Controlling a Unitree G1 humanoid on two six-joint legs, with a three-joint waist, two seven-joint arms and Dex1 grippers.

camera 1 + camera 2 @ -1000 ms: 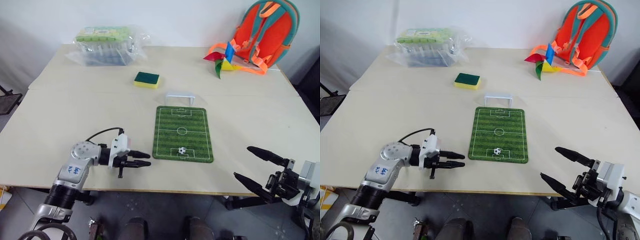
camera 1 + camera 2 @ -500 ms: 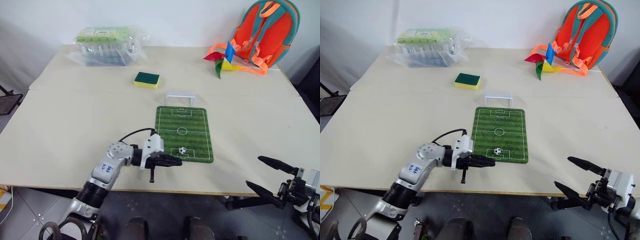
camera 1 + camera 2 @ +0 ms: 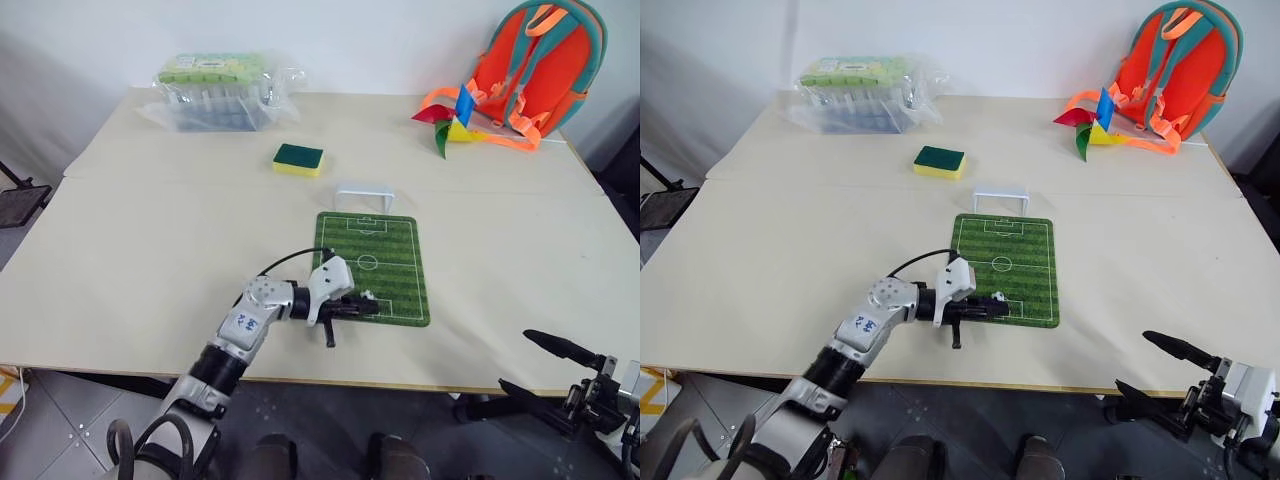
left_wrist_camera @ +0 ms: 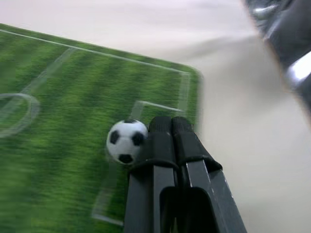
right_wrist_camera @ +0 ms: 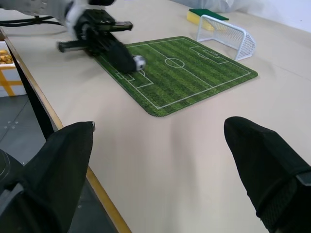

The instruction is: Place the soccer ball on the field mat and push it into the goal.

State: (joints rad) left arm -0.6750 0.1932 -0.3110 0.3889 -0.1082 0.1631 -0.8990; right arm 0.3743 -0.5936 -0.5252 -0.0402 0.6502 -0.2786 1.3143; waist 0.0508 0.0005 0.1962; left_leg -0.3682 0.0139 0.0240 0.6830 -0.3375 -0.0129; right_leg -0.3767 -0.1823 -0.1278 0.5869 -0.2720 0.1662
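Left pincer has swung rightward onto the field mat, fingers pressed together beside the soccer ball. Right pincer hangs spread, off the surface.

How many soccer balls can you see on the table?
1. The soccer ball sits on the field mat at its near end, right beside the tip of the shut left end effector. Another could hide behind the backpack.

Soccer ball on field mat
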